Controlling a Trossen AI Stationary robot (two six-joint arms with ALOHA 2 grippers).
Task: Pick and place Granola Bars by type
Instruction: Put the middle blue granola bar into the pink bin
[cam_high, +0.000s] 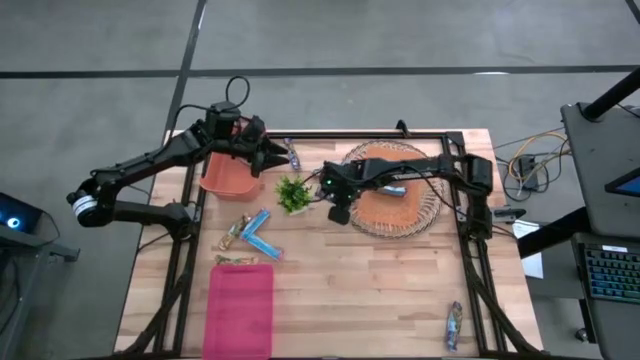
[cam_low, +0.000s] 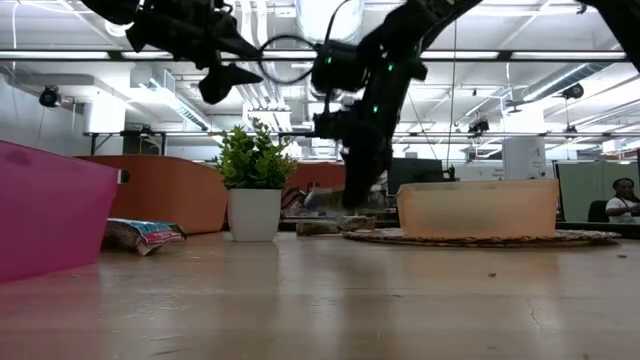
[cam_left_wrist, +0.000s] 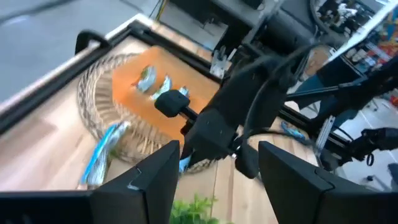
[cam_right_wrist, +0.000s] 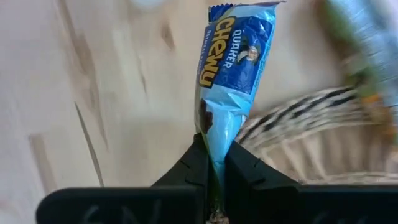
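A grey floor (cam_high: 400, 35) crossed by dark seams surrounded the wooden table (cam_high: 380, 290). A keyboard (cam_high: 610, 272) lay on a dark desk (cam_high: 598, 165) beside it. Fluorescent strip lights (cam_low: 120, 55) lined the ceiling, and a seated person (cam_low: 625, 200) showed far off.

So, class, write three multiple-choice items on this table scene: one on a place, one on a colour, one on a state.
1. Where does the plant stand?
A. between the orange bin and the woven tray
B. on the pink bin
C. at the table's front right corner

2. What colour is the bar in the right gripper?
A. tan-brown
B. bright blue
C. green

3. How is the left gripper?
A. shut on a bar
B. open and empty
C. shut on the plant

Answers:
1 A, the high view shows it between the orange bin and the woven tray.
2 B, the right wrist view shows a blue wrapper pinched.
3 B, its fingers stand apart with nothing between them.
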